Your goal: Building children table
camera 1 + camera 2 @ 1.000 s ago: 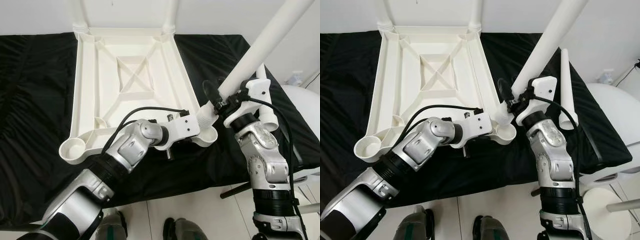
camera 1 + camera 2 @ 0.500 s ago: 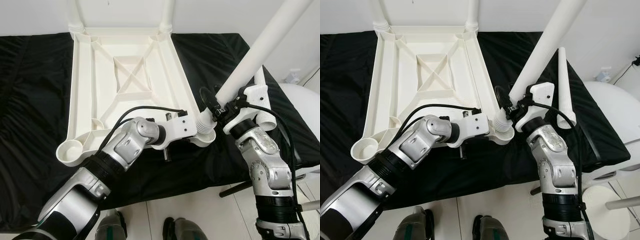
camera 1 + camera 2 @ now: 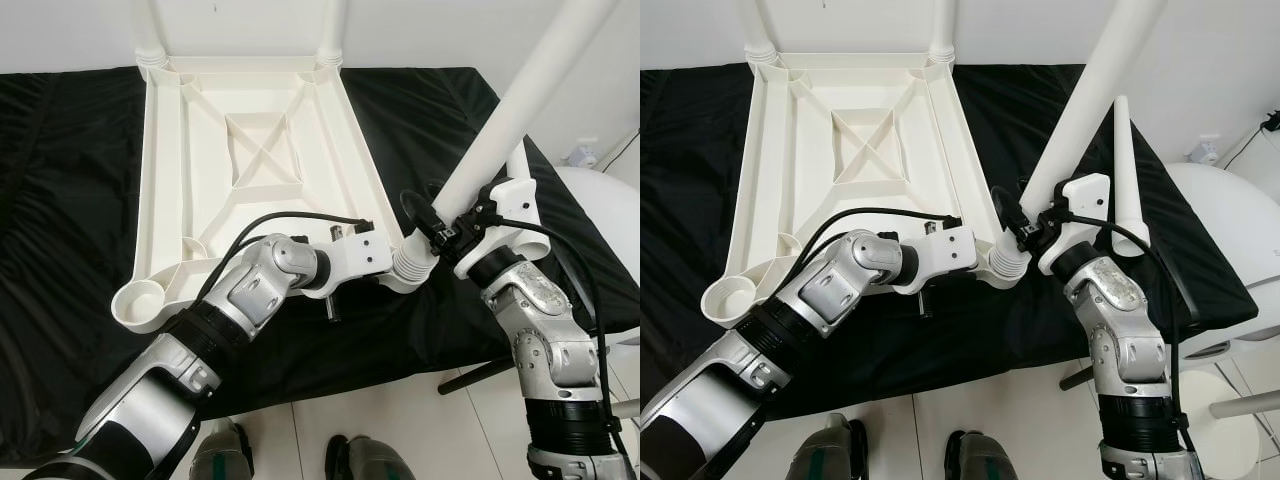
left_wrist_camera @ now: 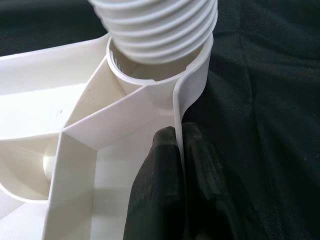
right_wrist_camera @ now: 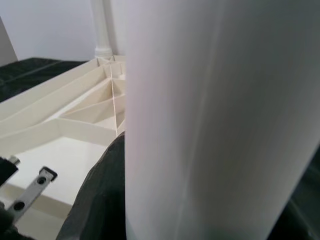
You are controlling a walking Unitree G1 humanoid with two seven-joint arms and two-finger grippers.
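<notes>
the white plastic tabletop [image 3: 250, 160] lies upside down on a black cloth [image 3: 60, 200] that covers the counter, filling the upper left and centre of the left eye view, its ribbed underside and x-shaped brace facing up. two legs already stand in the far corner sockets at the top edge of the frame, and the near left corner socket [image 3: 140, 300] is an open ring at lower left.

the left arm reaches in from the lower left corner, elbow bent, forearm angled up and to the right, a black cable looping over its wrist. the left tool [image 4: 181, 150] is clenched on the tabletop's thin side wall just beside the near right corner socket [image 4: 160, 70]; in the left wrist view one black finger presses each face of that wall.

the right arm rises from the lower right corner, forearm leaning up and to the left. the right tool [image 3: 450, 222] is clamped around a long white table leg [image 3: 520, 100], gripping low on its shaft. the leg tilts from the upper right corner down to the centre, and its ribbed, threaded end [image 4: 155, 25] sits in the mouth of the near right socket.

a spare tapered leg [image 3: 1122, 170] lies on the cloth at right, behind the right arm.
</notes>
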